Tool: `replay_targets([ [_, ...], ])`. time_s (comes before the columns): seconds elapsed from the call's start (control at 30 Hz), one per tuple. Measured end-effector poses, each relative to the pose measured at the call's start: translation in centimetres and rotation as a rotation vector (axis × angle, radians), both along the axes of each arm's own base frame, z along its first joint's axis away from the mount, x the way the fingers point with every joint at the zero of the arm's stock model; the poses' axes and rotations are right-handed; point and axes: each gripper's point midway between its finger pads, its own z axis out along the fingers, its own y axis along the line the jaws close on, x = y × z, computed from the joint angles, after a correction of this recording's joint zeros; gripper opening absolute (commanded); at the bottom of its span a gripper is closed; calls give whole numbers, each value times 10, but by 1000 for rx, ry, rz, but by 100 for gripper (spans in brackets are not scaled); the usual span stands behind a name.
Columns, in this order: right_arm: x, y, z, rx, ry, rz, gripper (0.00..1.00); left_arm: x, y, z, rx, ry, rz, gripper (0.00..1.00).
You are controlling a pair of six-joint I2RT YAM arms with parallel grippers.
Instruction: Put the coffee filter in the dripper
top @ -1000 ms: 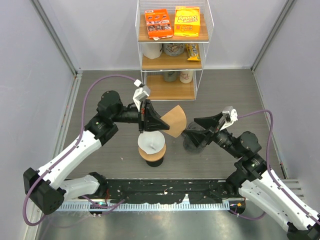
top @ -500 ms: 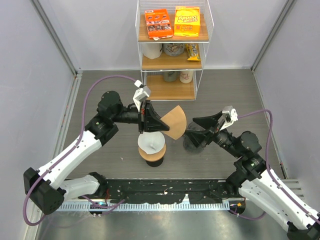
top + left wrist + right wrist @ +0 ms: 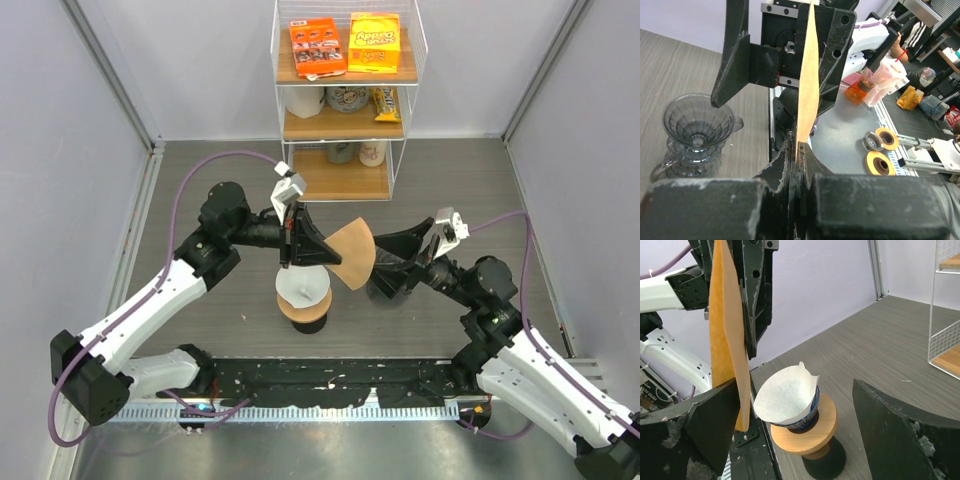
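My left gripper (image 3: 325,253) is clamped shut on the brown coffee filter (image 3: 352,254), held edge-up just right of the white-lined dripper (image 3: 303,290) and higher. My right gripper (image 3: 388,262), jaws spread wide and empty, stands farther right, over a clear glass dripper (image 3: 697,125). The grey wood-grain table (image 3: 200,180) lies beneath, with the wire shelf (image 3: 345,100) behind and pale walls (image 3: 60,150) around.

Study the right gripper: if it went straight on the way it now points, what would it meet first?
Most likely the brown coffee filter, pinched in the shut left gripper and hanging just in front of the open right gripper. Depth is uncertain; the filter's edge may sit beside one finger.
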Motion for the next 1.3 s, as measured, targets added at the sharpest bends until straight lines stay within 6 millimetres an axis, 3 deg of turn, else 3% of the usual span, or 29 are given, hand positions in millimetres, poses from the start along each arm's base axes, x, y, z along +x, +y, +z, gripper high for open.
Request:
replay_targets([
  [0.33, 3, 17, -2, 15, 43, 77, 100, -11, -4, -4, 7, 3, -60, 0],
  [0.5, -2, 21, 6, 32, 39, 123, 86, -12, -5, -4, 6, -14, -65, 0],
  [0.73, -18, 25, 24, 68, -9, 213, 82, -13, -5, -6, 10, -14, -68, 0],
  [1.07, -17, 29, 27, 69, 12, 234, 53, -15, -7, -11, 22, -2, -91, 0],
  [1.2, -15, 31, 25, 64, 28, 239, 27, -15, -7, -13, 25, -8, -91, 0],
  [1.3, -16, 31, 25, 63, 34, 243, 18, -14, -7, -16, 35, -3, -87, 0],
])
